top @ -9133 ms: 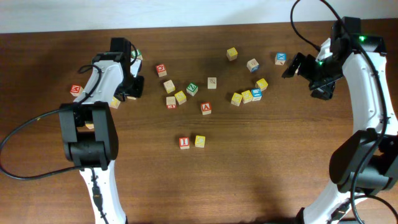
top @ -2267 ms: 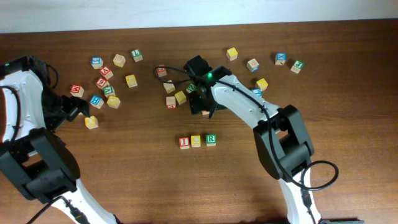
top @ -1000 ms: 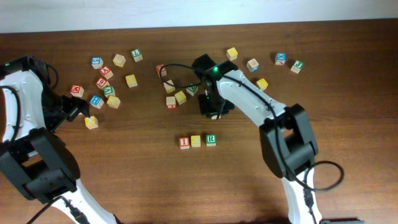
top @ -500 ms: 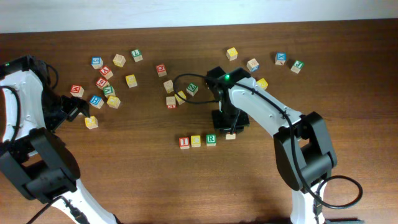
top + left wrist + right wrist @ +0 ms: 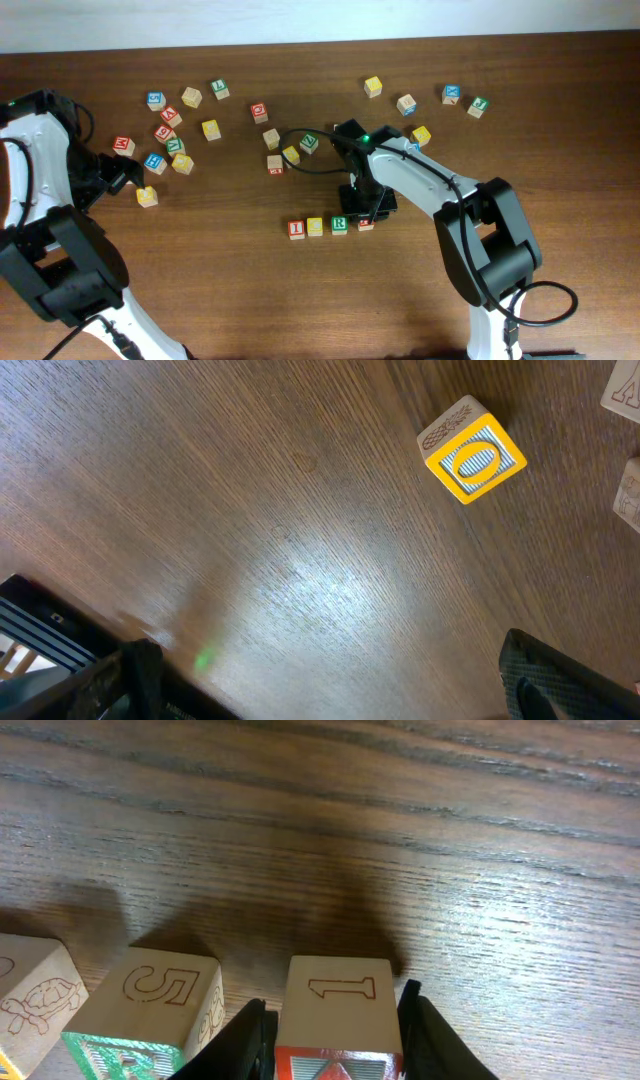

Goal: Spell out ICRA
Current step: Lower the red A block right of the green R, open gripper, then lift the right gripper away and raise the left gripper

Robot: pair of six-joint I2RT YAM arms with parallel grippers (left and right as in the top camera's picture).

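A row of three blocks lies mid-table: red I (image 5: 296, 229), yellow C (image 5: 316, 227) and green R (image 5: 339, 225). A red A block (image 5: 366, 223) stands on the wood at the row's right end, just beside the green block (image 5: 150, 1005). My right gripper (image 5: 368, 213) is over it. In the right wrist view the red block (image 5: 340, 1010) shows a "1" face, and both jaws stand close against its sides. My left gripper (image 5: 128, 178) rests open at the far left, with only bare wood between its fingers (image 5: 560, 680). A yellow O block (image 5: 474, 451) lies beyond them.
Loose letter blocks are scattered at the back left (image 5: 170, 130), around the centre back (image 5: 272, 140) and at the back right (image 5: 450, 95). The right arm's cable loops over the centre blocks. The table's front half is bare wood.
My right arm carried the red block from the centre group down to the row. It set the block on the table beside the green R block. The left arm rose, moved to the far left and opened its gripper.
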